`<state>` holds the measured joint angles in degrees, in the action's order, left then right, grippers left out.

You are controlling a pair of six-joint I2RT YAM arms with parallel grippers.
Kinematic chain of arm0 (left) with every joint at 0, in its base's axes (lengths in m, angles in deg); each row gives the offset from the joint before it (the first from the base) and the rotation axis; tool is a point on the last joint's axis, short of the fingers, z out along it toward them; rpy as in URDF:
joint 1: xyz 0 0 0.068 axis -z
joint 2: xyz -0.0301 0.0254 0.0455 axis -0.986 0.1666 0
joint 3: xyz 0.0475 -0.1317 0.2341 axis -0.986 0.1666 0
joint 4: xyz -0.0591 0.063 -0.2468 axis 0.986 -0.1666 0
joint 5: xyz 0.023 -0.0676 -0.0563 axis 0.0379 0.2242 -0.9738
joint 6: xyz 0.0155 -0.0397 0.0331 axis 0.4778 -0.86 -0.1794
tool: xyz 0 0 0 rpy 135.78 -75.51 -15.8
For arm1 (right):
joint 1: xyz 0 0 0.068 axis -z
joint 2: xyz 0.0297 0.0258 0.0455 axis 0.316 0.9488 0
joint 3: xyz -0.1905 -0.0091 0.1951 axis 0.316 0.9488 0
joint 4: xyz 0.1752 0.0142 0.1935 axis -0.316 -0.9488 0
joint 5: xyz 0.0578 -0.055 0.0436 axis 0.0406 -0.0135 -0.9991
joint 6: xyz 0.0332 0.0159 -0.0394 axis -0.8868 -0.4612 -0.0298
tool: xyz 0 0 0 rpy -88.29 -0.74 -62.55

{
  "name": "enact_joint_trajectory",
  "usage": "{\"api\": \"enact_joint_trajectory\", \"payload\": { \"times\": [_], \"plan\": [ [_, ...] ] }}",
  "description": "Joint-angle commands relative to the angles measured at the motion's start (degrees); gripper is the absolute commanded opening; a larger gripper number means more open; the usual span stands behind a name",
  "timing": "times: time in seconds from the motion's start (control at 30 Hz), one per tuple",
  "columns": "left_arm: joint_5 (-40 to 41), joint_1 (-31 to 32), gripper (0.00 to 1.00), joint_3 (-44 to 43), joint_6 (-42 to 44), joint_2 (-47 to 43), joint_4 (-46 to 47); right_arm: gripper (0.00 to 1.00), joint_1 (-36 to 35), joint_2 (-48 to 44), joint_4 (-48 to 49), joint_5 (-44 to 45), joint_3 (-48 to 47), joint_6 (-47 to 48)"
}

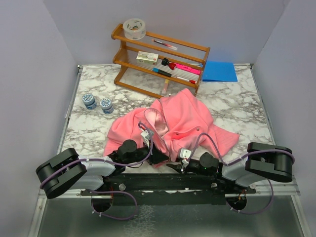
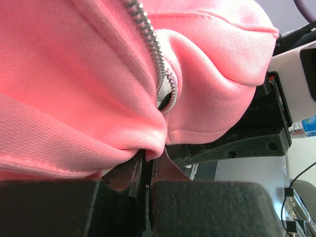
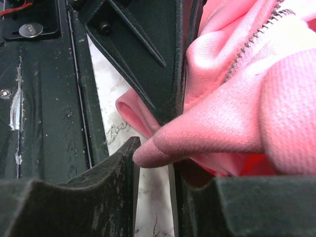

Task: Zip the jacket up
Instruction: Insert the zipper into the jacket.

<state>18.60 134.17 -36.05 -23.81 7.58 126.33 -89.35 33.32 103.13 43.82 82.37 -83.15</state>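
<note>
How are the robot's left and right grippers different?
The left gripper is shut, pinching a fold of the soft pink fleece jacket; the right gripper has a gap, with marble table showing through. The left gripper grips just under the silver zipper teeth; the right gripper sits at a hem edge. Both are black, at the jacket's near edge.

Two arms of black joints and pale grey shells, left arm [image 1: 94,168] and right arm [image 1: 237,170], each with a big rounded black housing. Thin purple cable [image 1: 64,166] along both, with loops below the bases. Small white block [image 1: 185,153] at each wrist. Black base rail [image 1: 168,183], scratched and dusty, with silver screws [image 3: 30,29]. Left gripper [image 2: 145,170] and right gripper [image 3: 155,165] with thick matte black fingers [image 2: 212,207], rough like foam.
</note>
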Motion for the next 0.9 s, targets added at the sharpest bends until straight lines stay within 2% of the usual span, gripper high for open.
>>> {"api": "enact_joint_trajectory", "payload": {
  "times": [0.0, 0.27, 0.43, 0.53, 0.6, 0.73, 0.87],
  "plan": [
    [-1.3, 0.2, 0.0, -1.1, -0.1, -0.7, 0.9, 0.31, -0.5, 1.1, 2.9, 1.3, 1.0, -0.7],
    [-1.4, 0.2, 0.0, -1.2, -0.2, -0.5, 0.9, 0.26, -0.7, 1.3, 2.6, 1.5, 1.0, -1.5],
    [-1.2, 0.2, 0.0, -1.0, -0.3, -0.8, 0.9, 0.16, -1.1, 0.8, 2.5, 1.8, 1.0, -2.1],
    [-1.1, 0.2, 0.0, -1.1, -0.3, -0.7, 0.9, 0.04, -1.4, -0.6, 1.0, 1.8, 1.0, -3.1],
    [-1.1, 0.2, 0.0, -1.1, -0.3, -0.9, 0.9, 0.01, -1.6, -2.5, -0.8, 1.7, 1.0, -4.3],
    [-0.7, 0.2, 0.0, -0.9, -0.3, -1.4, 0.9, 0.0, -2.0, -8.1, -6.2, 3.9, 1.0, -9.9],
    [-0.5, 0.2, 0.0, -0.5, 0.4, -2.1, 0.9, 0.01, -2.1, -16.2, -20.1, 7.1, -1.5, -16.7]
  ]
}}
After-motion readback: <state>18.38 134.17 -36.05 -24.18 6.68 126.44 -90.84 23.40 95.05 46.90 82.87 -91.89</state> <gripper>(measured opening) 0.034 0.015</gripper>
